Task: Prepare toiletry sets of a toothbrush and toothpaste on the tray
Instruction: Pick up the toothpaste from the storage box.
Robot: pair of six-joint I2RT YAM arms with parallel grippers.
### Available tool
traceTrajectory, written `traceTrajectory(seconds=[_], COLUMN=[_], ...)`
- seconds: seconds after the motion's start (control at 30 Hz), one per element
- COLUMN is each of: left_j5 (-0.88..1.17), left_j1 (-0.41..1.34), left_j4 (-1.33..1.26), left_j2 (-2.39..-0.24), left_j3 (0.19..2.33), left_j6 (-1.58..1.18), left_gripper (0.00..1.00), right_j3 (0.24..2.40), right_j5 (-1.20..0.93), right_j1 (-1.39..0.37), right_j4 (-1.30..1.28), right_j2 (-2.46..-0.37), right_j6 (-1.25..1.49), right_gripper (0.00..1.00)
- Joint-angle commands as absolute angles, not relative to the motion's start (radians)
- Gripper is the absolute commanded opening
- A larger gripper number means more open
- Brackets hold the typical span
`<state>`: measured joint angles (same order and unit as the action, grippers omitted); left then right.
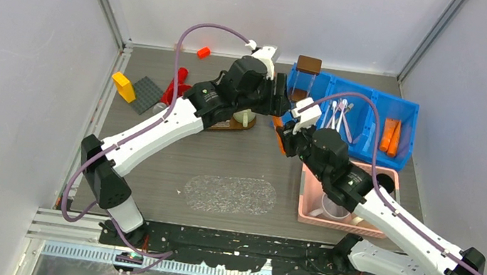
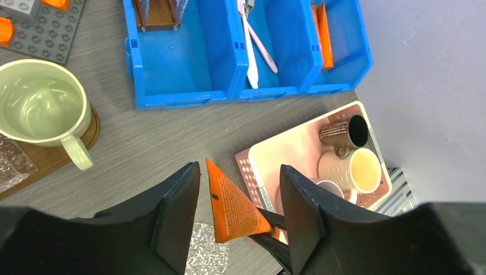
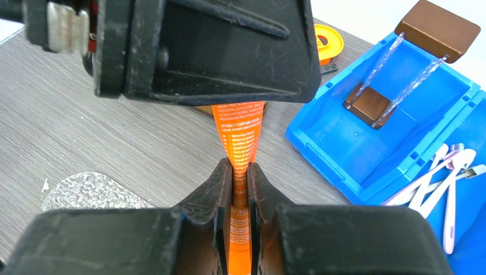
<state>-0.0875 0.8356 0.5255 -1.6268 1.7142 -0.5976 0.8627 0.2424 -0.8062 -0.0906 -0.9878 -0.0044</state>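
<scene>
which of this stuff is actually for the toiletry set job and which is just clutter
For the job: toothpaste tube, toothbrushes, spare tubes, blue bin, pink tray.
Lying about: green mug, tray mugs, yellow block, orange cube, grey baseplate.

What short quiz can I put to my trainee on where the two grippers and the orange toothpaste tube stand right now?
1. True or false: the right gripper is shut on the orange tapered toothpaste tube.
2. The left gripper has its jaws: A) clamped on the tube; B) apart, with the tube between them; C) shut on nothing.
3. Fill in: the white and pink toothbrushes lie in the ___ compartment of the blue plastic bin.

Key: 1 true; 2 B; 3 middle.
</scene>
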Motion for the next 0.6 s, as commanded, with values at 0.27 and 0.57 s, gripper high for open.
traceTrajectory(seconds=[0.27, 0.57], left_j5=[-0.090, -0.080], left_j1=[0.833, 0.833], left_j4=[0.542, 0.492], left_j2=[-1.625, -1.627], left_j3=[1.716, 1.700], left_j6=[-0.638, -0.649], left_gripper=[0.52, 0.16], right_j3=[0.859, 0.843], right_j5=[0.319, 0.331], right_j1=[-0.825, -0.831], right_j4=[0.032, 0.040], right_j2=[-0.962, -0.972], right_j6=[-0.059, -0.068], right_gripper=[0.13, 0.14])
